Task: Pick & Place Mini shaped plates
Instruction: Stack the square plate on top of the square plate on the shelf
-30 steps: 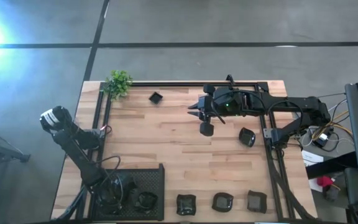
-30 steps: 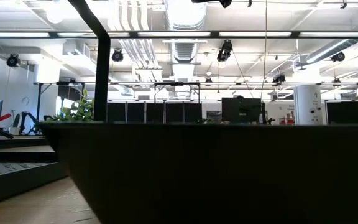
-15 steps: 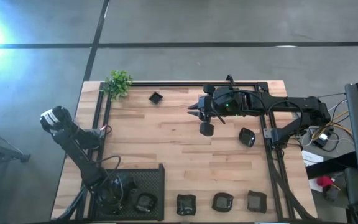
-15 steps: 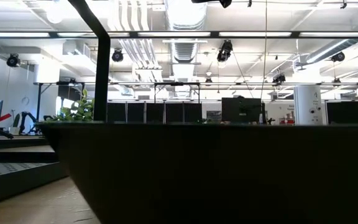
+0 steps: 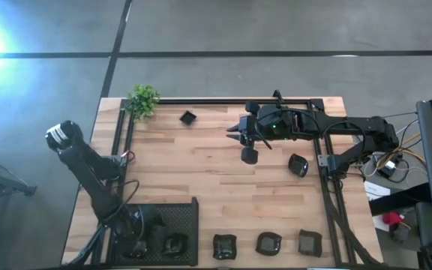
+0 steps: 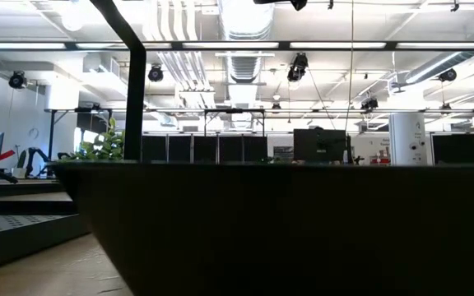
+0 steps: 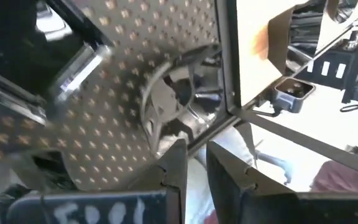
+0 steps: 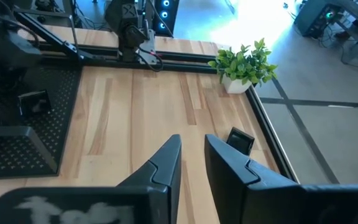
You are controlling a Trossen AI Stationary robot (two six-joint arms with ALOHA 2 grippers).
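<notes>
At least two glossy dark mini plates lie on the floor of the black mesh tray [image 5: 182, 214]. My left gripper [image 5: 148, 234] [image 7: 196, 155] is raised above that tray, just short of one plate, with its fingers a narrow gap apart and touching nothing. Three plates [image 5: 268, 244] sit in a row along the near edge. Another plate [image 5: 298, 165] lies toward the right, and a small square one [image 5: 188, 117] [image 8: 240, 140] lies near the plant. My right gripper [image 5: 232, 132] [image 8: 192, 146] hovers over the far middle of the table, pointing left, fingers slightly apart and empty.
A small green plant [image 5: 142, 100] [image 8: 244, 62] stands at the far left corner. A black frame rail [image 5: 223, 100] runs along the far and side edges. Bare wood [image 5: 201, 172] lies mid-table. A dark shape [image 6: 303, 230] close to the lens fills most of the low view.
My left arm has shifted a little: its upper joint has moved toward the far-left, while the gripper has risen a little above the mesh tray. The plates in the tray and my right arm have kept still.
</notes>
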